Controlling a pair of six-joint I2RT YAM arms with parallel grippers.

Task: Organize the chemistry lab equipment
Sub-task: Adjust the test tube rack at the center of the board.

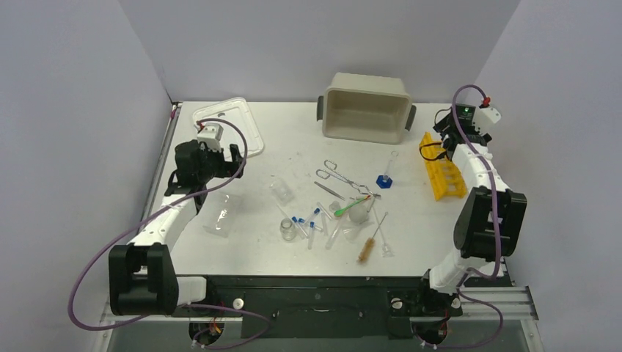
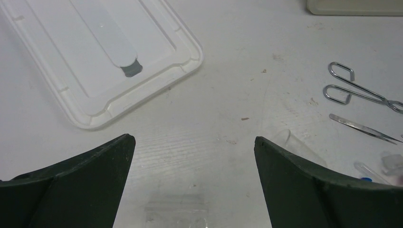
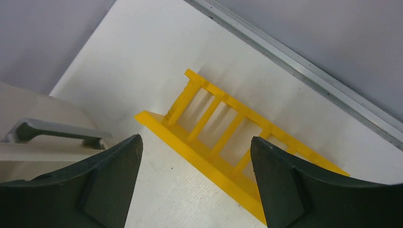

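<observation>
Though spread wide, gripping nothing: left gripper (image 2: 195,140) over table (image 1: 293,139) near white lid (image 2: 157,38), right gripper (image 3: 195,140) above yellow rack (image 3: 204,121) beside beige tub (image 1: 364,121). Scattered mid-table: forceps (image 1: 339,176), tweezers (image 1: 329,190), blue-capped tubes (image 1: 297,220), spatula (image 1: 345,210), brush (image 1: 370,242), beakers (image 1: 282,189).

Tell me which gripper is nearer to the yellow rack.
Right. The right gripper hangs above the yellow rack's far end, jaws open. The left gripper is across the table, beside the white lid.

You see the tub (image 1: 363,126) at the back, lid (image 1: 238,117) to its left, rack (image 1: 442,166) to its right, forceps (image 1: 341,174) and tubes (image 1: 299,222) before it
</observation>
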